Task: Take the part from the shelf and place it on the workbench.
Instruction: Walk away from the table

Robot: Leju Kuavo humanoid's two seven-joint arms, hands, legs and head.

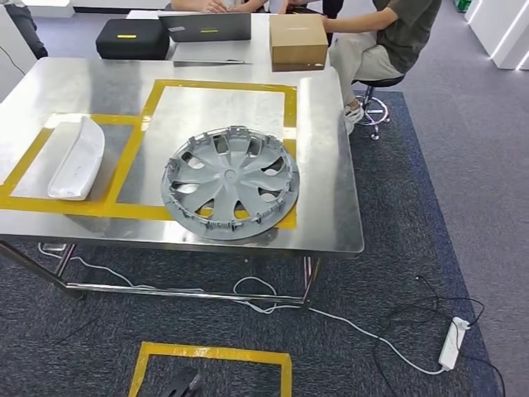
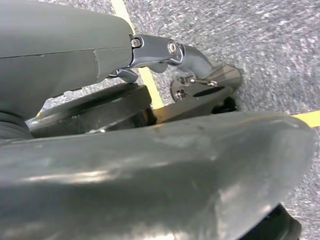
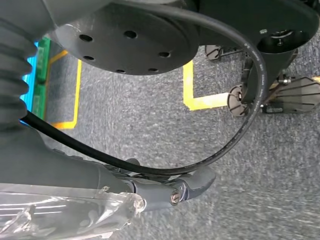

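Grey carpet runs under a steel counter [image 1: 324,165] marked off with yellow tape [image 1: 134,141] into bays. Going left to right along it: a white moulded part [image 1: 78,157] lies alone in the left bay, a grey wheel cover [image 1: 230,182] lies flat in the larger bay with its near rim overlapping the tape at the counter's front, and further back a black case [image 1: 132,38], a laptop [image 1: 209,26] and a closed cardboard box [image 1: 298,39] sit near a seated person [image 1: 380,41]; what the case and box hold cannot be seen. Both arms hang low. The left robot hand [image 2: 158,55] shows over the floor beside the robot's own dark body, fingers extended and nothing visibly between them; the right robot hand [image 3: 166,192] hangs likewise above the carpet, with crinkled clear film at its base, and whether its fingers close on anything I cannot tell. Judging from this, the parts are already down and the placing looks done. To finish well, the wheel cover would sit better nudged back fully inside its tape, and any next fetch should start with a turn away, arms kept clear of the counter edge.
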